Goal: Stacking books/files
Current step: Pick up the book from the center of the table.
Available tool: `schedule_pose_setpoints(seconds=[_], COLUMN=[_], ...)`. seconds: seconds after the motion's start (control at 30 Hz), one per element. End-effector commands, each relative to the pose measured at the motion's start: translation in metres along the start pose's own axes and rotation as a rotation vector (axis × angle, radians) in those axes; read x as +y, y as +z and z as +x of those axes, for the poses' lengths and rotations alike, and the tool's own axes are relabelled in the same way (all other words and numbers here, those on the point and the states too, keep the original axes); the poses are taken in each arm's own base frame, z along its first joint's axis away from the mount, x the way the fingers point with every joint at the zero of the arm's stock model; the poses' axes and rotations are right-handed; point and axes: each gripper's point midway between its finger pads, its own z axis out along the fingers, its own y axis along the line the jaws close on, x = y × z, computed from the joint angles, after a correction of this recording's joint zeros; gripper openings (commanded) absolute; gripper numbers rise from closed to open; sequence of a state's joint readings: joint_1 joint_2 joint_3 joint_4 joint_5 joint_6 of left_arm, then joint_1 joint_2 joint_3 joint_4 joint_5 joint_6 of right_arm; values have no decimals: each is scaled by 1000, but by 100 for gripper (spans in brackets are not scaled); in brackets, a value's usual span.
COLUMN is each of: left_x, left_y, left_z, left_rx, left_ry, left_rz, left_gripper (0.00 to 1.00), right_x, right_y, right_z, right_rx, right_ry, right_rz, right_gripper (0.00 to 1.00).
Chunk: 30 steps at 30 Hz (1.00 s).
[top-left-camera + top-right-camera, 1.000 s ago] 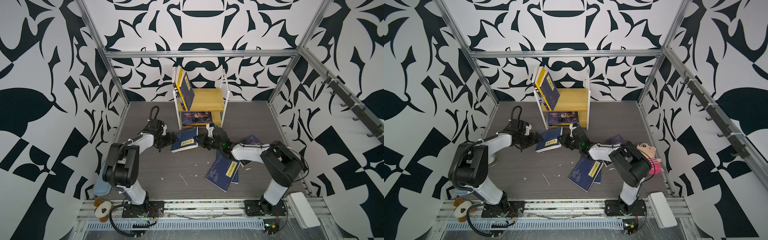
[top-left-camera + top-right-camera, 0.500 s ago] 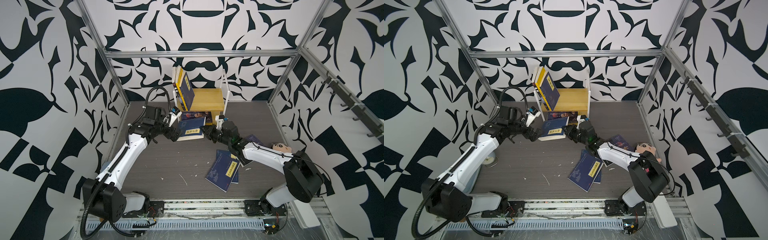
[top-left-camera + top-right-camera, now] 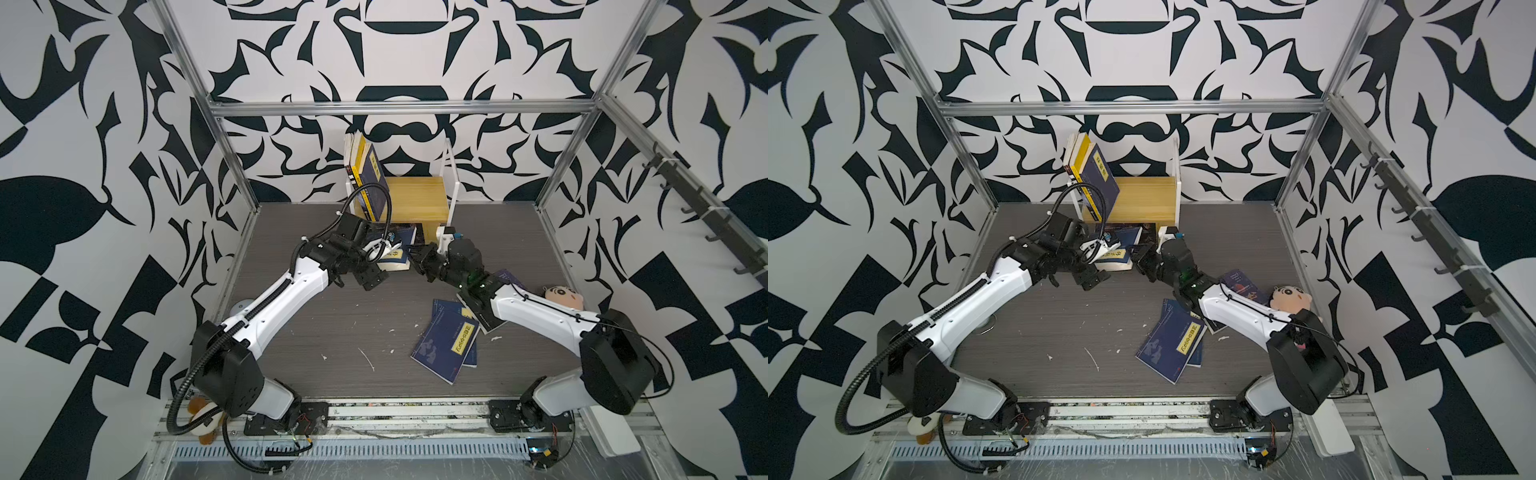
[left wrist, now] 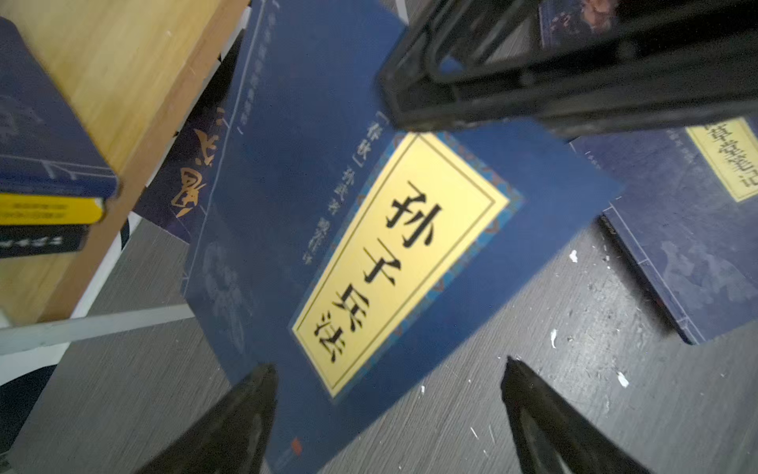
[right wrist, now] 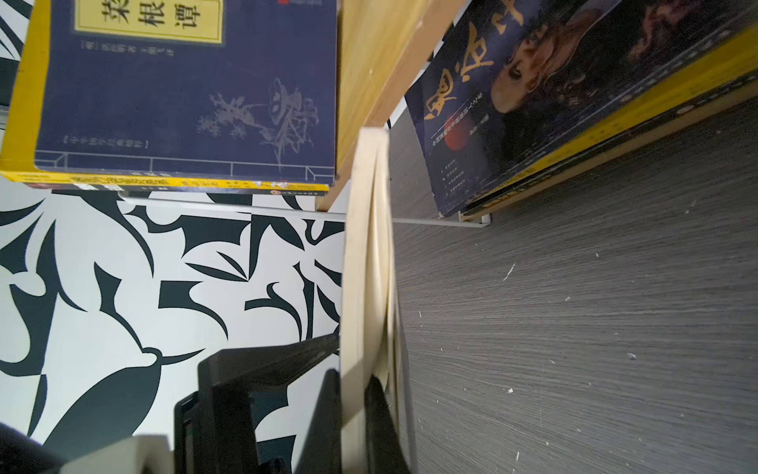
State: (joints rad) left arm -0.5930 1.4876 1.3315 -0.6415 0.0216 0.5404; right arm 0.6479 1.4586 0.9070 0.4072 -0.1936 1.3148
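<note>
Left pincer (image 4: 389,367) hung wide open, gripping nothing, tips right at near corner of navy book (image 4: 402,262). Book hung in front of wooden shelf (image 3: 419,199), well above counter (image 3: 311,324). Closed right pincer (image 5: 352,365) pinched only its page edge. Thin one-sided hold, so I reckon it could sag, fan open or slip out. Loose books (image 3: 446,343) lay further right.

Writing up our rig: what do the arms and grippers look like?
The left arm and right arm are white shells with black joints; a ribbed black hose runs along the left. The left gripper and right gripper have black fingers.
</note>
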Motion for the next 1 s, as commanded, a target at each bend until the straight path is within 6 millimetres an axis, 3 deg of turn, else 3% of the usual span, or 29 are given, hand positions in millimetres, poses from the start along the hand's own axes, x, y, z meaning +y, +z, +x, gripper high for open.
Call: schedule_pose_setpoints(seconds=[0.0,0.13,0.4,0.57,0.77,0.97], left_x=[9,12,13,10,-7,1], left_y=[0,-2,-9,-7,-13,-11], left_z=[-12,-19,-24,-26,-21,-22], left_rx=[2,2,2,9,27,31], left_ry=[34,59,97,119,163,170], left_rz=[-70,-92,-104,-98,-32,-77], left_gripper=[87,73,65,65,82,77], right_x=[43,43,41,40,38,37], right_y=[-10,-10,-10,-9,-8,-7], right_z=[-7,-7,-7,-5,-6,-6], right_rx=[-33,-32,-32,-27,-31,-33], right_ry=[-11,-13,-8,-10,5,5], right_rz=[-117,-117,-111,-110,-112,-105], right_gripper=[4,4,4,4,4,4])
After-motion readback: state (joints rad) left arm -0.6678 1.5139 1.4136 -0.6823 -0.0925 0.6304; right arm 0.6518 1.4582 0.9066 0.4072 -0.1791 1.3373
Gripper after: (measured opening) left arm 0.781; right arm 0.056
